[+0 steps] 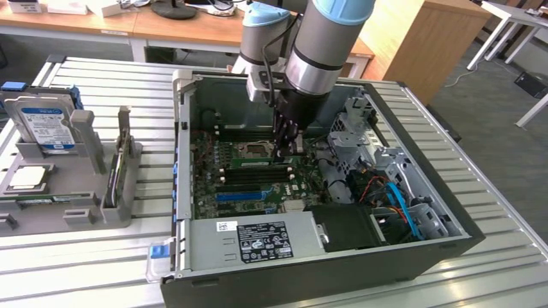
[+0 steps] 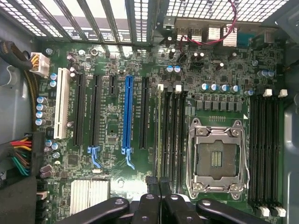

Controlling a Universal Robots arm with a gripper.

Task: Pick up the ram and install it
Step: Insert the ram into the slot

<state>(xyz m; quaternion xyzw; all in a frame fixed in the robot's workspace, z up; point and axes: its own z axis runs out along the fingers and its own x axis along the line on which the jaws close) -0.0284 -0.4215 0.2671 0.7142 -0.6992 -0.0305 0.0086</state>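
The ram [image 2: 160, 135]: stands on edge in a memory slot of the motherboard [image 2: 112, 135], between the long blue slot [image 2: 127, 116] and the empty CPU socket [image 2: 216, 156]. Edge-down is the only way it can enter that slot.
Fingers [image 2: 148, 205]: clenched together right over one end of the ram. It cannot be told whether they pinch it or only bear on it.
Arm [image 1: 321, 38]: reaches straight down into the open computer case [image 1: 181, 128], probably so that any push runs straight into the slot.
Seating: it cannot be told how deep the ram sits.
Case position: the case lies on its side on the table [image 1: 77, 263], so the board faces up toward the arm.
Holder [image 1: 86, 192]: a grey rack at the exterior view's left, well apart from the case. A hard drive [image 1: 47, 125] stands upright in it, a pose that is easy to grip.
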